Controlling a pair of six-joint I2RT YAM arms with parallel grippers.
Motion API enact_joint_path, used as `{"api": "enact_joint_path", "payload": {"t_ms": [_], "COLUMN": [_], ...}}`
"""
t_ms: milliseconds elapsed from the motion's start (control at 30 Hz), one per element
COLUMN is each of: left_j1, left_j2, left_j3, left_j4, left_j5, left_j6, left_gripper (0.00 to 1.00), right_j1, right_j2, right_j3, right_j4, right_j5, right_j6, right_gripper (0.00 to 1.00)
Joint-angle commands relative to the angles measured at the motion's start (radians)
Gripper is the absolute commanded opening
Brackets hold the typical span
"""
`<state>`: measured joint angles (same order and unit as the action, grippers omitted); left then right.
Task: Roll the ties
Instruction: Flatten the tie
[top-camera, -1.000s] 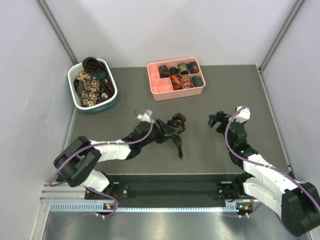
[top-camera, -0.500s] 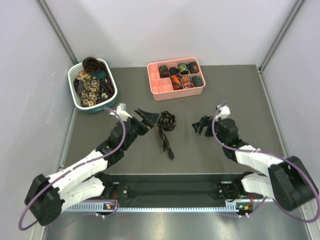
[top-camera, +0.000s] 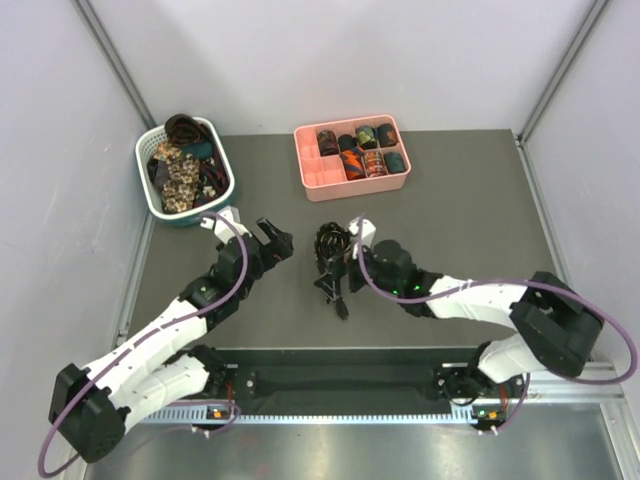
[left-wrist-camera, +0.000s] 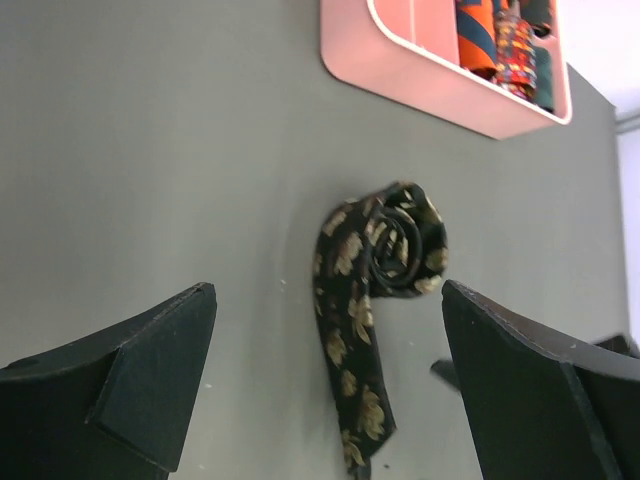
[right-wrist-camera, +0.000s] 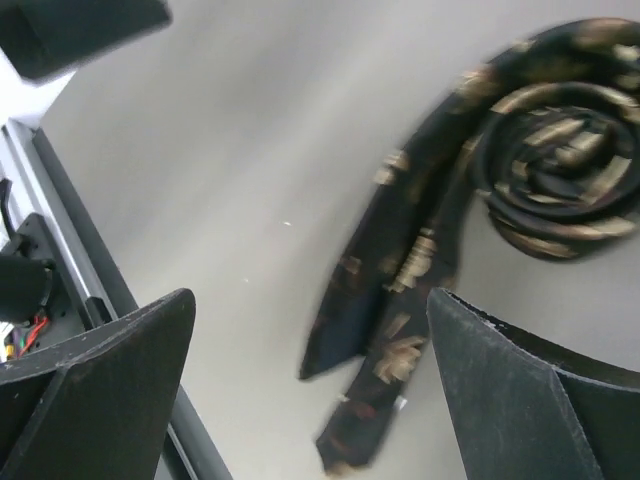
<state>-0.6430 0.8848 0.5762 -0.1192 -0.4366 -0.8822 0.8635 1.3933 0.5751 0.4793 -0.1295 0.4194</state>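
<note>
Top external, part-coiled tie (top-camera: 330, 241), left claw (top-camera: 272, 240) spread, right claw (top-camera: 338, 266) spread

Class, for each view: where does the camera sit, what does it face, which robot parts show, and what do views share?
Top external: above and behind the bases, looking down at table, basket, pink tray; left gripper and right gripper show.
Left wrist: behind the left gripper, facing the half-rolled tie and the tray's corner; its open fingers show.
Right wrist: close above the tie; its open fingers show.
Shared: all three see that tie.
</note>
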Motion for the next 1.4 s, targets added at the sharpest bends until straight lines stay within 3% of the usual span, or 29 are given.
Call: {"api": "enact_joint_path", "payload": {"t_ms": [0,133,333,433,600,700,733,800,933,1067,1367], "left_j1": [0.032,0.048,0.057,0.055,0.055,0.055,0.055,0.054,0.054,0.054,0.048], "left_j2": [0.016,0.023,0.009,0.009,0.042,0.116,0.144,0.227,0.339,0.417,0.667], "left_j3": [0.068,0.102,0.117,0.117,0.14,0.201,0.224,0.299,0.402,0.442,0.537], "left_j4": [-0.027,-0.053,-0.06,-0.059,-0.054,-0.04,-0.054,-0.066,-0.126,-0.137,-0.16], "left_j5": [0.024,0.035,0.047,0.045,0.067,0.101,0.125,0.156,0.2,0.292,0.515], "left_j6": [0.071,0.095,0.117,0.127,0.172,0.215,0.224,0.261,0.307,0.347,0.405], "left_gripper": [0.99,0.99,0.99,0.99,0.99,0.99,0.99,0.99,0.99,0.99,0.97], "right_j1": [0.081,0.159,0.167,0.173,0.183,0.189,0.189,0.19,0.209,0.215,0.246], "right_j2": [0.087,0.19,0.295,0.351,0.374,0.365,0.36,0.328,0.237,0.129,0.044], "right_j3": [0.11,0.224,0.327,0.376,0.371,0.35,0.345,0.321,0.25,0.189,0.134], "right_j4": [-0.062,-0.223,-0.409,-0.528,-0.607,-0.626,-0.636,-0.646,-0.644,-0.594,-0.536], "right_j5": [0.112,0.256,0.424,0.464,0.476,0.496,0.507,0.55,0.685,0.683,0.743], "right_j6": [-0.037,-0.083,-0.071,-0.073,-0.08,-0.128,-0.142,-0.18,-0.205,-0.212,-0.243], "right_gripper": [1.0,1.0,0.96,0.82,0.73,0.37,0.16,0.0,0.0,0.0,0.0]}}
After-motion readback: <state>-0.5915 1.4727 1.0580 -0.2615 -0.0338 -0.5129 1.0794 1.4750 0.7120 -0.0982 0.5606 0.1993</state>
